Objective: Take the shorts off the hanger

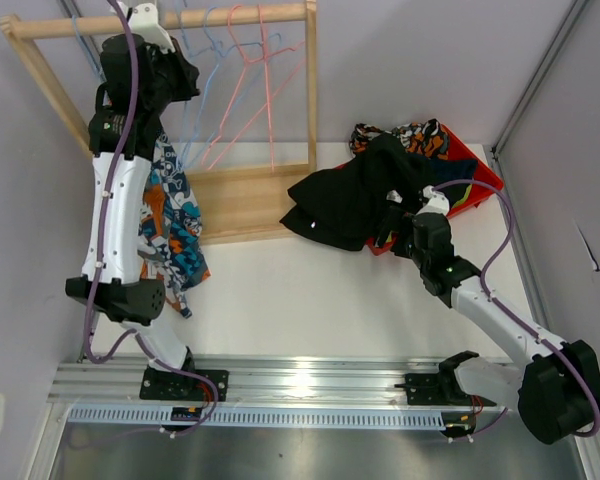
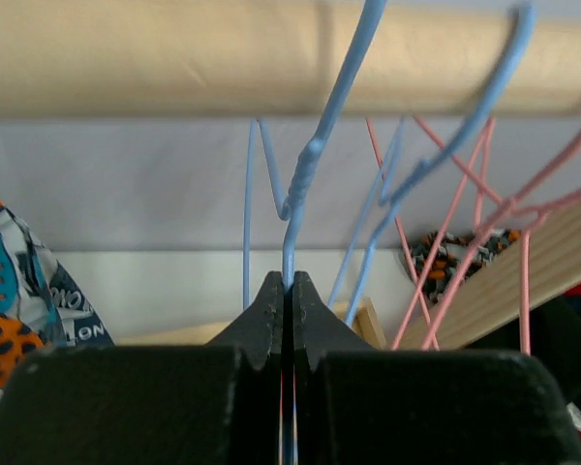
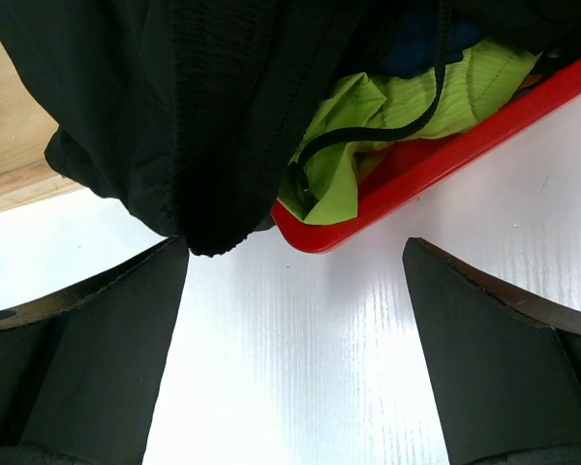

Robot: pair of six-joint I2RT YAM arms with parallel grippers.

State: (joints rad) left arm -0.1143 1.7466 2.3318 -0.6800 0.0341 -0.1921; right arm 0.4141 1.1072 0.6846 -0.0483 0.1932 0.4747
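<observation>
Right wrist view: the right gripper is spread wide, holding nothing, above the table. Just beyond it, the black shorts drape over the rim of the red tray, which contains the lime green shorts. The camouflage shorts lie at the tray's far end. The patterned shorts hang at the left end of the wooden rack. Farthest, the left gripper is clamped closed on the wire of a blue hanger below the rod.

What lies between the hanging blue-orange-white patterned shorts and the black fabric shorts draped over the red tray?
Top view shows the wooden rack's pale base board and white table between patterned shorts and black shorts.
</observation>
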